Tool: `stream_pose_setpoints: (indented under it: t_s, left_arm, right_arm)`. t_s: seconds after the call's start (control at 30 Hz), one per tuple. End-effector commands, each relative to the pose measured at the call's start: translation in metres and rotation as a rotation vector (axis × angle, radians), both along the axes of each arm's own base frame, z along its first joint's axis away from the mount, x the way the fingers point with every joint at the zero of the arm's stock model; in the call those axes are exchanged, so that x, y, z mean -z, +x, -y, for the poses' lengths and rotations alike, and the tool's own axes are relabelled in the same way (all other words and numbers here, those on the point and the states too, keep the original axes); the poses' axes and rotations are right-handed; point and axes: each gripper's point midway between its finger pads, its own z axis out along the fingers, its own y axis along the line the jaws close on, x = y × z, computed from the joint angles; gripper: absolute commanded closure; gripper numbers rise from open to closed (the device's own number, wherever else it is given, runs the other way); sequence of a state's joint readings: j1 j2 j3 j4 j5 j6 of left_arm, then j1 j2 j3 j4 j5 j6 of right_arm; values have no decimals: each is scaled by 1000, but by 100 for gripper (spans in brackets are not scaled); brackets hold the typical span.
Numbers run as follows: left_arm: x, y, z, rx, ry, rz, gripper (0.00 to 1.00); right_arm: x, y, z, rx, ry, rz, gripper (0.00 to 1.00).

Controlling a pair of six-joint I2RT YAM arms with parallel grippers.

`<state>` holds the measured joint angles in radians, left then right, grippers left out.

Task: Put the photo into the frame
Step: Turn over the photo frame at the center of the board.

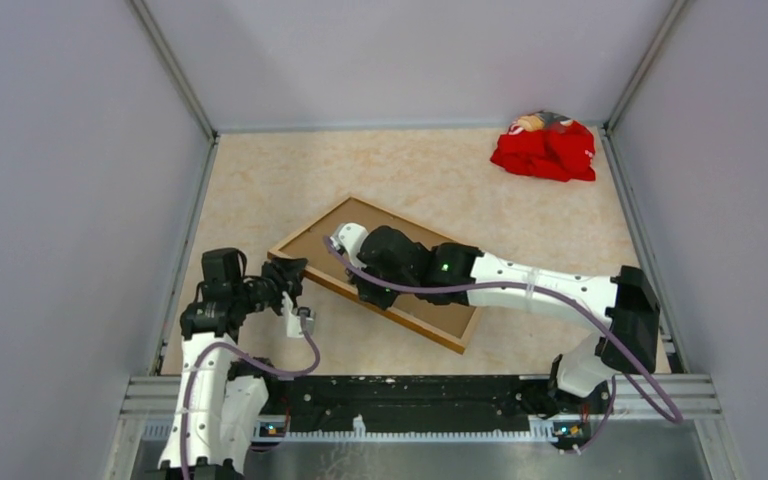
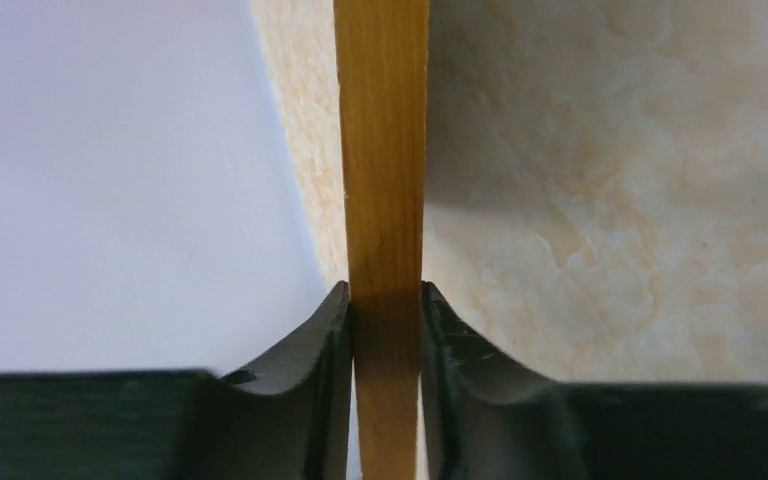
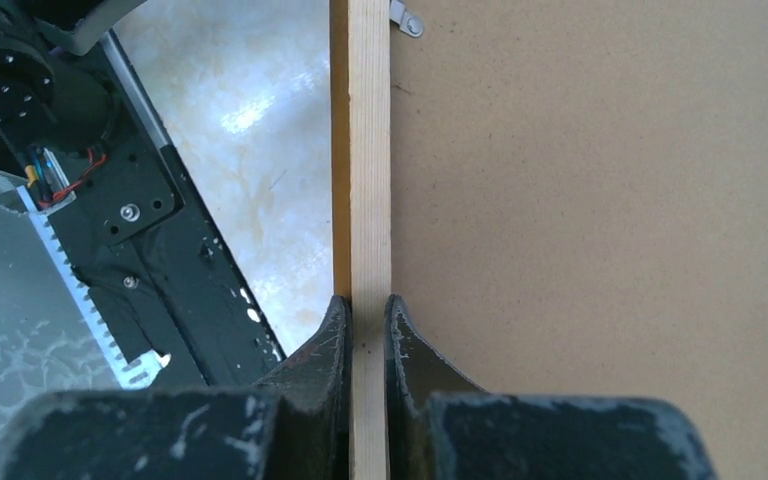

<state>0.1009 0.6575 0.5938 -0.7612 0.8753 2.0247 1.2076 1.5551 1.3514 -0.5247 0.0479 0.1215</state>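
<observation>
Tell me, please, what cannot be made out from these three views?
- photo: in no view; whether it lies under the backing board cannot be told.
- frame front: faces the table, top view.
- right gripper: hidden under its own wrist, top view.
- red bundle: too small to identify, top view.
- left wrist view: left gripper clamps one frame strip; the rest is cut off.

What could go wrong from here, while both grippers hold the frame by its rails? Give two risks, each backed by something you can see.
1. The left gripper and the right gripper each pinch only a thin rail of the frame. If the arms move out of step, it may twist or slip free.
2. The backing board lies in the frame. If the metal clip at its edge is not holding, tilting could let it drop out.
</observation>
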Motion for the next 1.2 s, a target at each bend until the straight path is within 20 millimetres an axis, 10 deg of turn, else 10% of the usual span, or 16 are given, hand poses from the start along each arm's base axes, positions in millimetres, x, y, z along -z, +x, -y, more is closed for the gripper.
stream_pose_setpoints:
  t_s: [0.0,0.07,0.27,0.8,1.0,1.17]
  left_arm:
    - [-28,15,13,53,-38,75,82]
    - [-39,19,15,37,-71,50,100]
    - [-66,30,19,2,-151,-47,100]
    - [-72,27,23,-2,-179,-84,100]
    - [-71,25,23,2,-181,-81,100]
    - [-83,32,25,-17,-226,-80,92]
  right_arm:
    - [-83,17,-13,24,172,109,87]
    - [-90,23,-5,35,144,143,66]
    - [-92,18,17,-58,44,216,41]
    - [-22,52,71,16,-363,476,29]
    - [-24,65,67,28,-392,557,39]
    - [-38,71,56,43,-350,591,87]
